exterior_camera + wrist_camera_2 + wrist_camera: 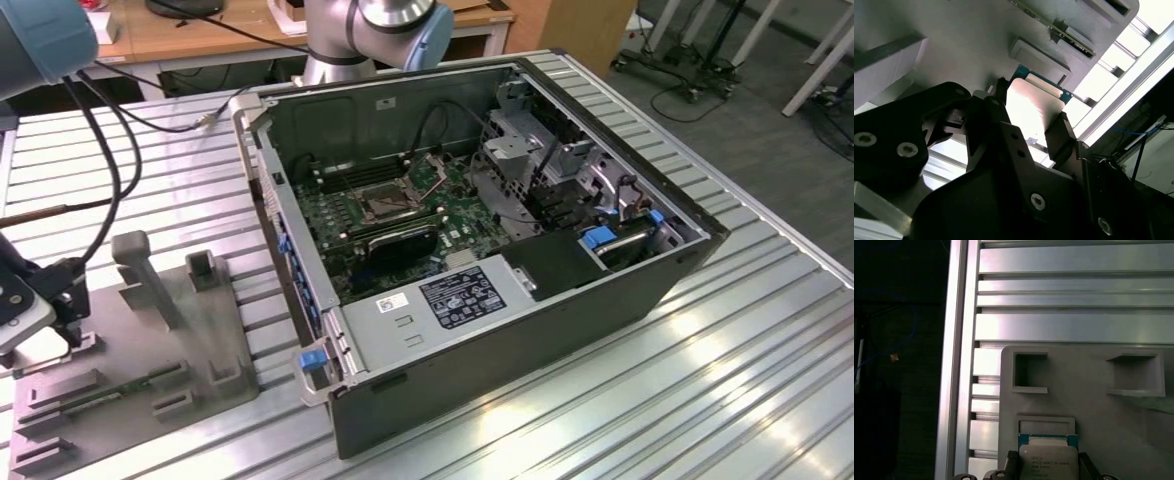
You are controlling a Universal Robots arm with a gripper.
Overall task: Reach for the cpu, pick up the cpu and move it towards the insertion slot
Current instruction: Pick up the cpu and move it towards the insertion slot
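- The gripper [1048,466] is hanging low over a flat grey plastic fixture plate [1114,430].
- The cpu [1048,460], a small thin square chip with a silvery-beige metal face and a green rim, is sitting directly between the two black fingers [1012,463].
- In both wrist views the fingers seem to be pressing against two opposite edges of the chip, so they are closed on it.
- I cannot tell whether the chip is clearing the plate beneath the fingers yet.
- The reach looks done and the grasp looks made, but the carry is not yet showing.
- The insertion slot [378,207], a square socket with a dark centre in a silver metal bracket, is lying well apart from the fingers, inside the open black computer case [561,330].
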